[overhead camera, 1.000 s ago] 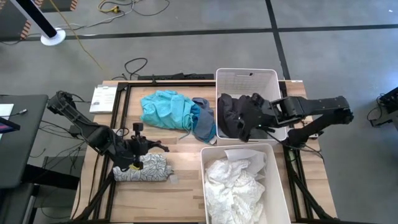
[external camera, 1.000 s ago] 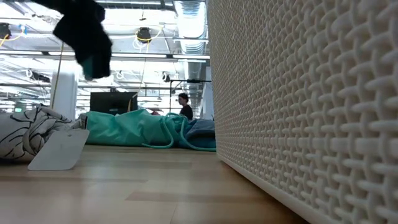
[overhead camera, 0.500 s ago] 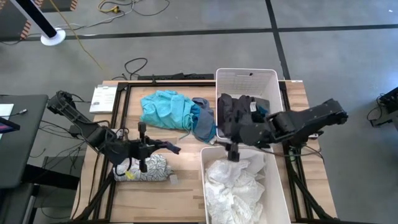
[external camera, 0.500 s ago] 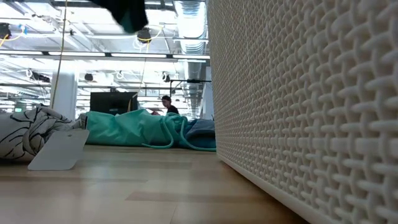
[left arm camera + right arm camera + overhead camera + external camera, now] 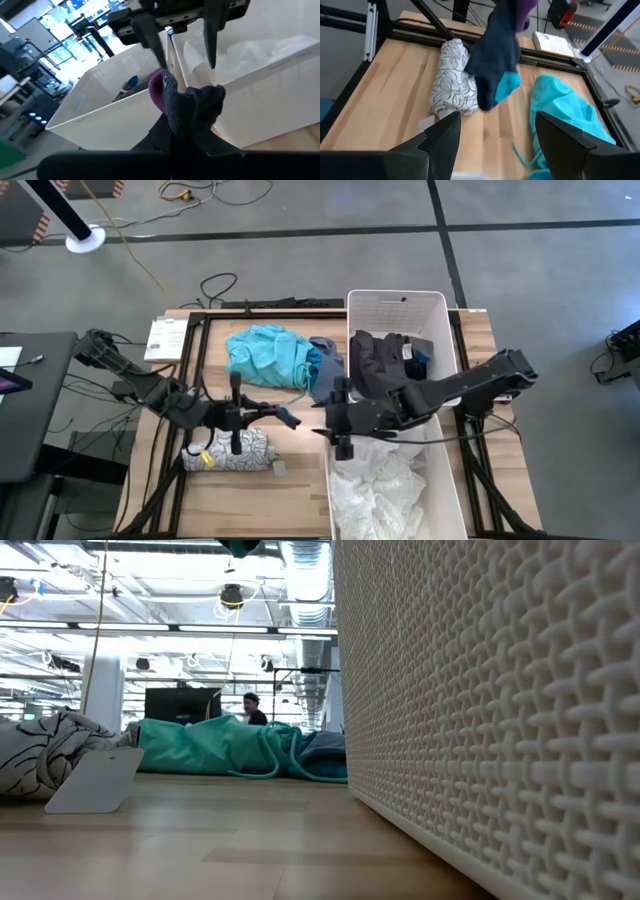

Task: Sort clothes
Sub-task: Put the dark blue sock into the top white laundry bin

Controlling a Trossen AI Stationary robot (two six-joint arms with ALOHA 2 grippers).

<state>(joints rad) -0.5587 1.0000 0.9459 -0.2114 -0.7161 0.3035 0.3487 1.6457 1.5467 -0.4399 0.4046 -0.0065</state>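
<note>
the left pincer [image 5: 285, 418] is shut tight on a dark sock [image 5: 192, 107] with a purple toe, and holds it up in the air over the middle of the tabletop [image 5: 290, 480]. the sock hangs down from it, and the low end of the sock is blue. under the left arm lies a rolled white cloth with dark leaves [image 5: 228, 450], flat on the wood. the right pincer [image 5: 335, 423] is wide open and holds nothing. it reaches in from the right and points at the sock, with a small gap between them. it hangs over the back left corner of the front bin [image 5: 450, 490]. that bin holds white clothes [image 5: 375, 480]. the back bin [image 5: 395, 305] is just behind it and holds dark clothes [image 5: 385, 365]. a teal cloth [image 5: 265, 357] lies in a heap at the back of the tabletop, left of the back bin. a grey-blue cloth [image 5: 325, 375] lies against it, beside the bin wall. a white paper [image 5: 165, 337] sits at the far left corner. far off in the room, in the low view, a person [image 5: 252, 708] shows behind the teal cloth.
</note>
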